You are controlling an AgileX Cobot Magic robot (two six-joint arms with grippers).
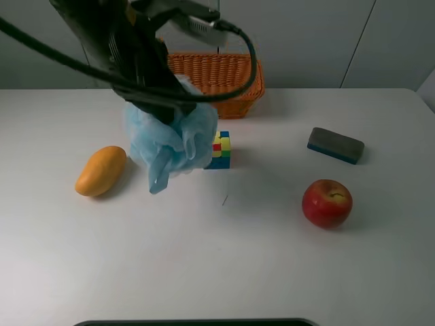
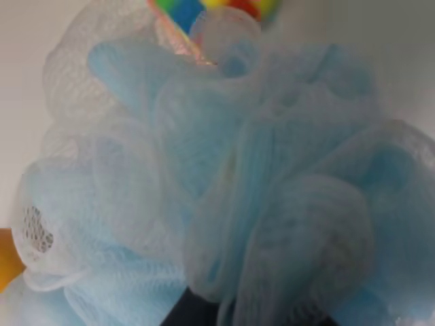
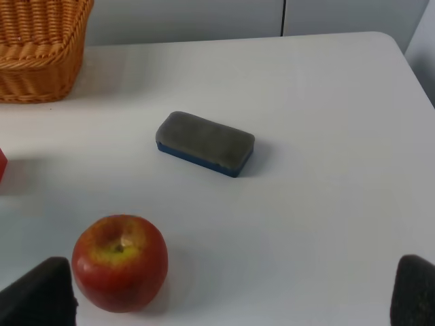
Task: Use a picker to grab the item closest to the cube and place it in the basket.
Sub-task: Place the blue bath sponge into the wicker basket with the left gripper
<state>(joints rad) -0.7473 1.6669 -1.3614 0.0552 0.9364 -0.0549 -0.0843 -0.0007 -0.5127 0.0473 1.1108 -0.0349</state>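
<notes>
A light blue mesh bath pouf [image 1: 173, 139] hangs from my left gripper [image 1: 166, 103], right beside the multicoloured cube [image 1: 221, 150] on its left. The pouf [image 2: 238, 190] fills the left wrist view and hides the fingers; the cube [image 2: 211, 8] peeks out past it. The orange wicker basket [image 1: 217, 75] stands behind the cube at the table's back. My right gripper [image 3: 226, 293] is open and empty, high over the table near the apple; it does not show in the exterior high view.
A mango [image 1: 100, 170] lies left of the pouf. A red apple [image 1: 327, 202] sits at the right front, and a grey-and-blue eraser [image 1: 335, 145] behind it. Both also show in the right wrist view: apple [image 3: 120, 261], eraser [image 3: 205, 142].
</notes>
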